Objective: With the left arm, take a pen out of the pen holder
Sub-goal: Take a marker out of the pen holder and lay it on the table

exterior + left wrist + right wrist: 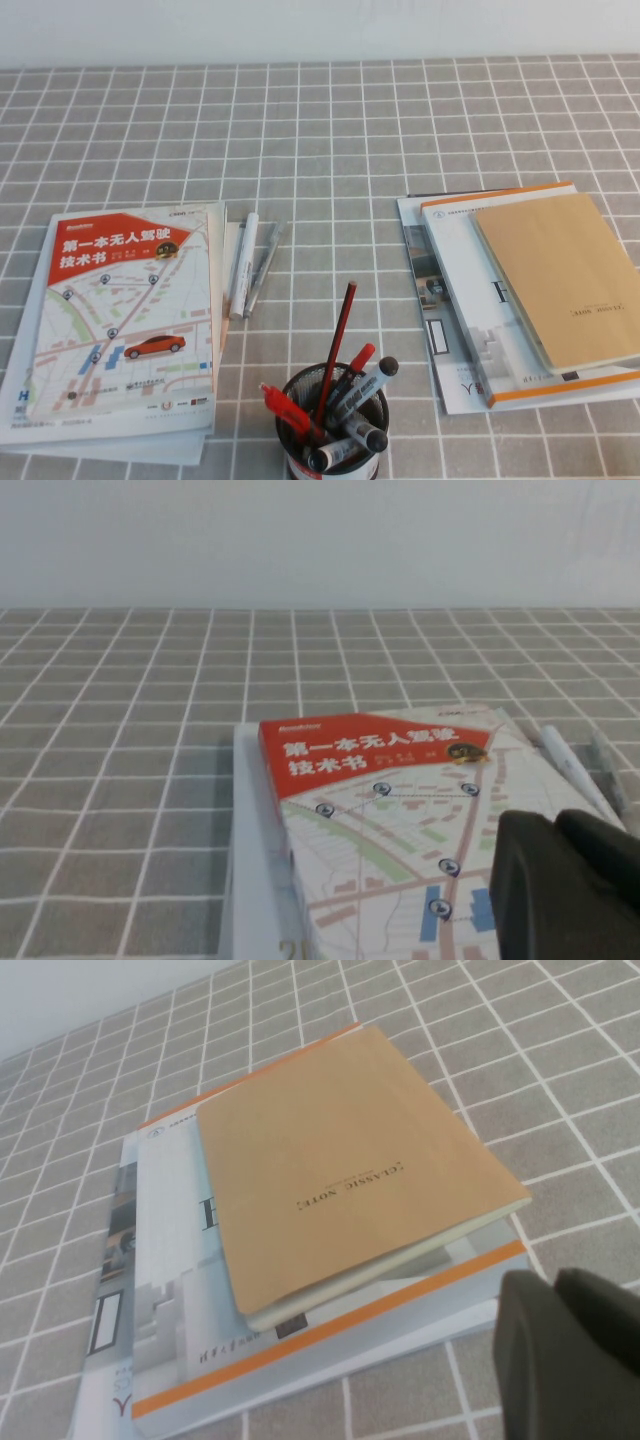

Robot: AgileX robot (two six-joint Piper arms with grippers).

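Observation:
A black mesh pen holder (pixel 298 452) stands at the near middle of the table. It holds a tall red pencil (pixel 338 335), a red pen (pixel 286 408) and several black markers (pixel 366 384). Neither arm shows in the high view. In the left wrist view my left gripper (pixel 553 822) hangs shut and empty over the near part of the map-covered book (pixel 400 820); the holder is outside that view. My right gripper (pixel 552 1282) is shut too, with nothing in it, just off the near edge of the book stack (pixel 300 1360).
The map book (pixel 120 310) lies on the left, on white sheets, with two loose pens (pixel 245 262) beside its right edge. On the right, a tan notebook (pixel 560 280) tops an orange-edged book and papers. Grey checked cloth covers the table.

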